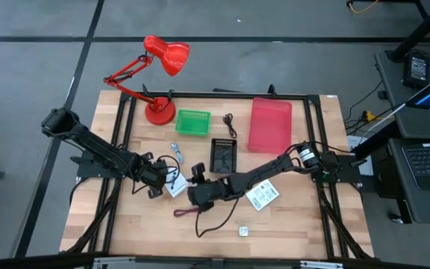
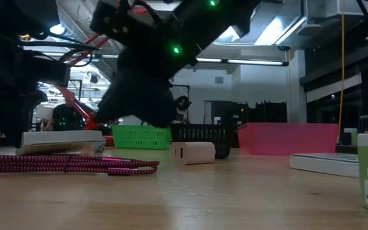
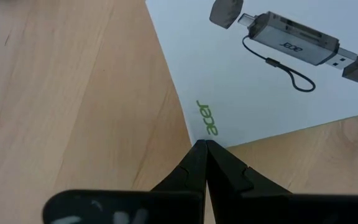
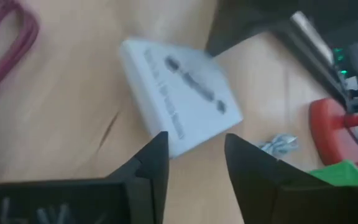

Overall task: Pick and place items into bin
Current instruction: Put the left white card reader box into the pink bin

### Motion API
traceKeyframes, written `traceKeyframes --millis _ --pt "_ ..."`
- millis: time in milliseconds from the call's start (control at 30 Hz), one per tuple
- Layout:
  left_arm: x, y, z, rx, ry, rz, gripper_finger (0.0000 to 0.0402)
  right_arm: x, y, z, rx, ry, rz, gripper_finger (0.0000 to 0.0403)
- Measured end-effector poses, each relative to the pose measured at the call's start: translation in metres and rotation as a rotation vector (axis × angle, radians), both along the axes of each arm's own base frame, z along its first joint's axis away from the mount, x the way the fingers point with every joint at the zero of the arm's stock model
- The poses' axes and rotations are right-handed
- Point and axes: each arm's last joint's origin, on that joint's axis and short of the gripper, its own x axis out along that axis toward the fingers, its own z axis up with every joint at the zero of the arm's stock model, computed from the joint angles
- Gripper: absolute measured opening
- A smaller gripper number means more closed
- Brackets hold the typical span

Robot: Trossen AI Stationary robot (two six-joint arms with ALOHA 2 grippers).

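Note:
A flat white packet (image 1: 175, 184) printed with a card reader (image 3: 278, 81) lies flat on the wooden table (image 1: 297, 232). My left gripper (image 3: 205, 144) is shut, its tips at the packet's edge by the green lettering. My right gripper (image 4: 196, 143) is open, with the same packet's near corner (image 4: 180, 142) between its fingers; whether they touch it does not show. A second white packet (image 1: 262, 195), a maroon cord (image 1: 187, 213), a black cord (image 1: 213, 224) and a tiny white cube (image 1: 243, 232) lie nearer the table's front edge. My left gripper has its shut fingertips at the packet's edge (image 3: 199, 134), close to a corner, coming from above and pointing steeply down. I cannot tell whether they press on the packet or only stand against it. The packet lies flat on the table.
At the back stand a green bin (image 1: 192, 122), a pink bin (image 1: 269, 123) and a red desk lamp (image 1: 159, 82). A black tray (image 1: 223, 155), a small black cord (image 1: 230, 123) and a blue-white piece (image 1: 178, 149) lie mid-table.

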Motion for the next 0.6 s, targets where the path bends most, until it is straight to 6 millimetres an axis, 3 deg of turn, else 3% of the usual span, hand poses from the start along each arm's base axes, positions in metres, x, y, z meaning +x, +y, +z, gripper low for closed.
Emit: traceKeyframes --millis 333,600 --pt "0.000 0.000 0.000 0.002 0.001 -0.007 0.0003 0.000 0.002 0.005 0.010 0.035 -0.007 0.0188" --pt "0.000 0.000 0.000 0.002 0.000 -0.008 0.0003 0.003 0.008 -0.017 -0.038 0.063 0.032 0.0197"
